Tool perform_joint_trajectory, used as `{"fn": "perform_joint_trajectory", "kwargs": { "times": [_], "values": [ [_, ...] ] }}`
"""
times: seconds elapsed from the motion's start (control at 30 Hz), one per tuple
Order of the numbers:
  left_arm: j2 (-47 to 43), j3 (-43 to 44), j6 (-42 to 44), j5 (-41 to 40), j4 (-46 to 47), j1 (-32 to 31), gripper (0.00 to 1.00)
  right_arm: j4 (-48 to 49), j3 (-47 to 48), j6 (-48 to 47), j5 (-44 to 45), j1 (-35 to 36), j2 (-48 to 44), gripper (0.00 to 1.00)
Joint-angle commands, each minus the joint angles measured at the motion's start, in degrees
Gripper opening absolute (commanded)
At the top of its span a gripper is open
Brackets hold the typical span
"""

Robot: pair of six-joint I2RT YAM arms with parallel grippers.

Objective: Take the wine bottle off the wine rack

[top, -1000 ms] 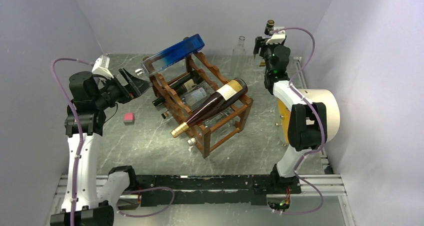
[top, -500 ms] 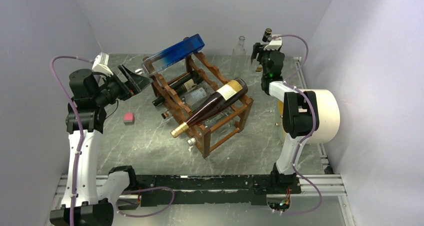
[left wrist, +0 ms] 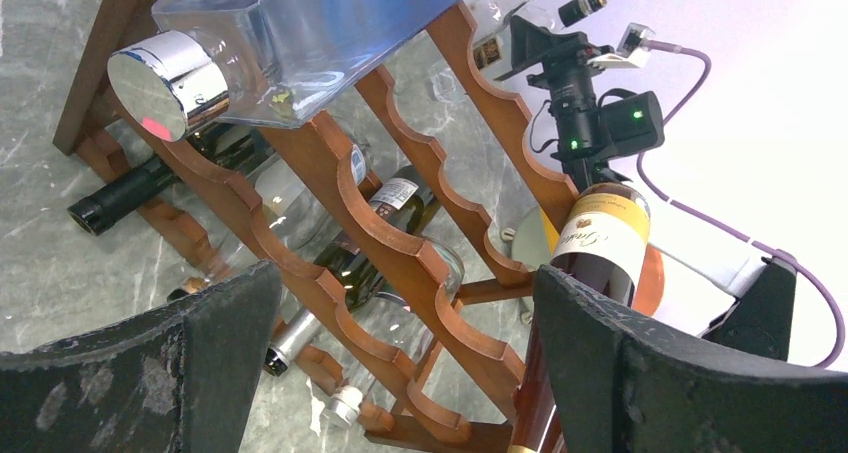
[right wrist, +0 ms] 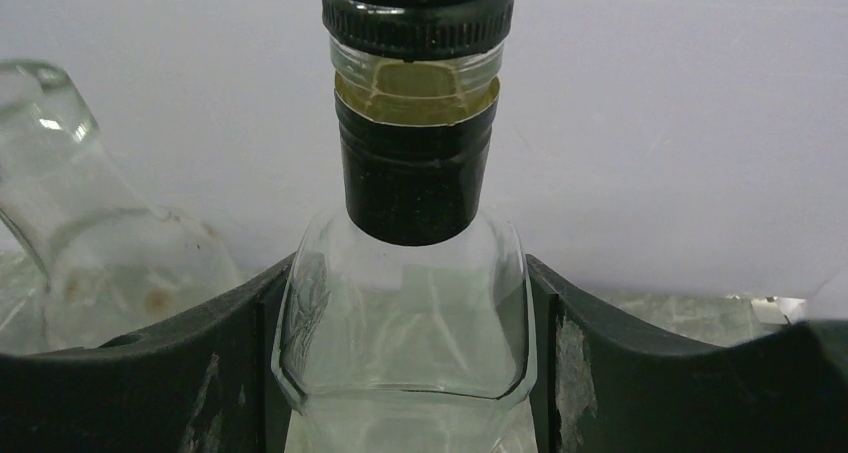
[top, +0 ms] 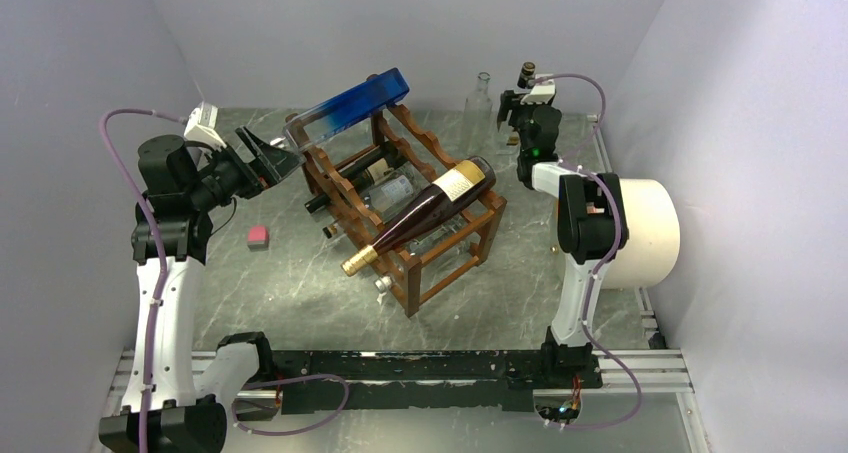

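Observation:
The reddish-brown wine rack (top: 440, 235) stands mid-table and holds several bottles: a blue-and-clear square bottle (top: 350, 108) on top, a dark red bottle with a cream label (top: 425, 211) on its near side, and darker bottles lower down. My left gripper (top: 285, 159) is open and empty by the rack's left end, near the square bottle's silver cap (left wrist: 165, 83); the rack rails (left wrist: 400, 263) lie beyond its fingertips. My right gripper (top: 517, 105) is at the back right, shut on a clear black-capped bottle (right wrist: 405, 303) held upright, clear of the rack.
An empty clear bottle (top: 481, 91) stands at the back wall just left of the held bottle and also shows in the right wrist view (right wrist: 90, 243). A small pink block (top: 258, 235) lies left of the rack. A big white roll (top: 645, 233) sits on the right.
My right arm has lowered the clear bottle toward the table. My left gripper has stayed by the rack's left end.

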Motion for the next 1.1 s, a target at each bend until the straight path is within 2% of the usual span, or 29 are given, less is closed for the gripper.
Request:
{"fn": "perform_joint_trajectory", "kwargs": {
  "times": [0.0, 0.27, 0.43, 0.5, 0.8, 0.93, 1.07],
  "values": [
    [-0.88, 1.21, -0.05, 1.36, 1.49, -0.19, 0.99, 10.02, 3.25, -2.31, -0.39, 0.21, 0.62, 0.00],
    [-1.20, 1.51, 0.25, 1.44, 0.92, -0.17, 0.99, 10.28, 2.00, -3.31, -0.54, 0.39, 3.03, 0.01],
    [-1.53, 2.10, 0.93, 0.95, 0.02, -0.21, 0.99, 9.80, 1.05, -4.99, 0.13, 0.84, 2.26, 0.43],
    [-1.74, 2.19, 1.29, 0.76, -0.59, -0.16, 0.99, 8.73, 1.28, -5.40, 0.50, 0.92, 1.91, 0.55],
    [-3.72, 3.35, 2.13, -0.14, -2.65, -0.20, 0.99, 6.11, 0.48, -7.09, 1.71, 1.20, -1.62, 0.83],
    [-4.06, 3.58, 2.14, 0.83, -3.19, -0.18, 0.99, 4.31, -0.07, -7.82, 2.81, 1.22, -2.67, 0.90],
    [-4.70, 3.55, 2.31, 1.20, -3.73, -0.19, 0.99, -0.14, -0.22, -9.46, 3.58, 1.20, -8.08, 0.91]
  ]
}}
